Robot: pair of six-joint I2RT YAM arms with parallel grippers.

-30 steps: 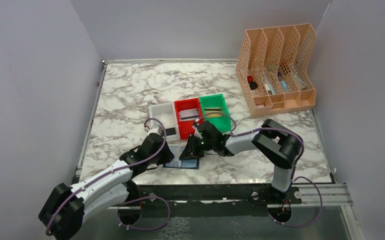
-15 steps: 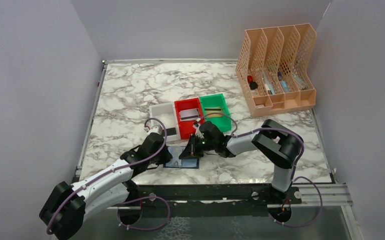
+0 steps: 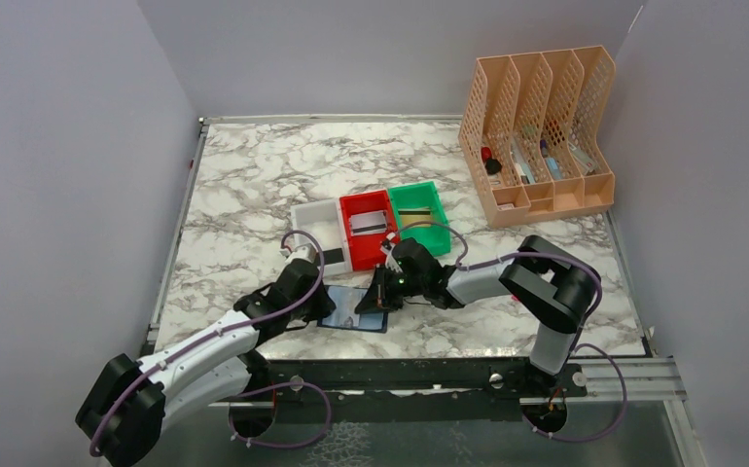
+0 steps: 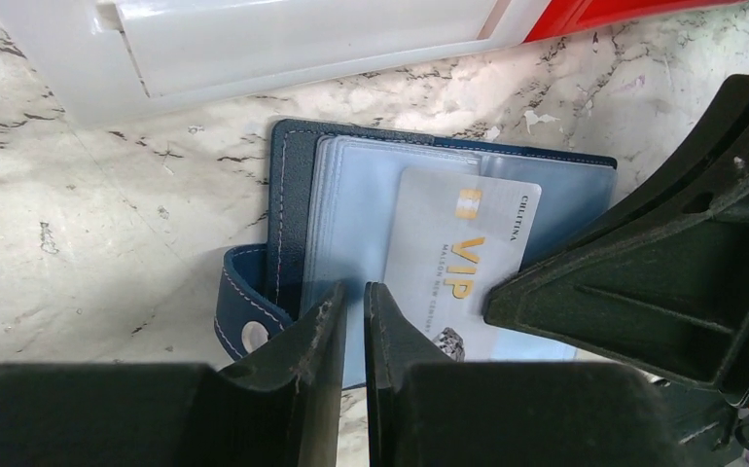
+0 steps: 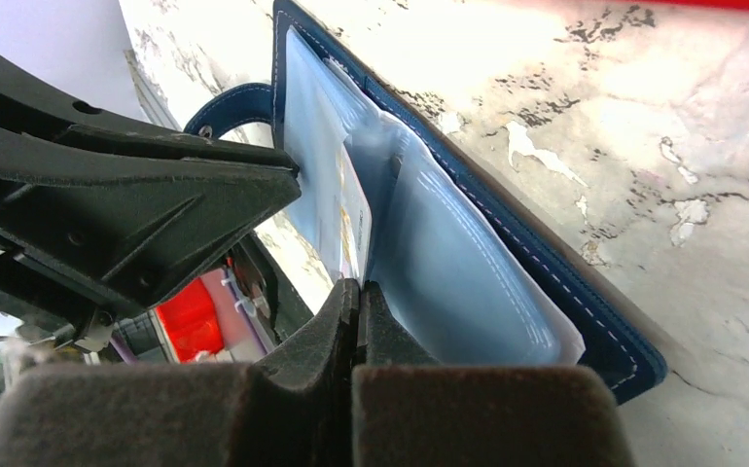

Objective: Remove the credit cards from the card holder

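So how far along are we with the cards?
Three cards look done: black card in the white bin, silvery card in the red bin, tan card in the green bin. In hand: the left gripper presses on the open card holder while the right gripper seems pinched on the VIP card among the sleeves. Remaining: pulling it clear; other sleeves unclear.

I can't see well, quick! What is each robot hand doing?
Left gripper: shut, pressing the card holder.
Right gripper: shut on a credit card.

On table (image 3: 254, 185): holder (image 3: 356, 316) just in front of bins (image 3: 366, 198), card (image 4: 448, 263) in its sleeve (image 4: 351, 224); rack (image 3: 536, 126) back R.
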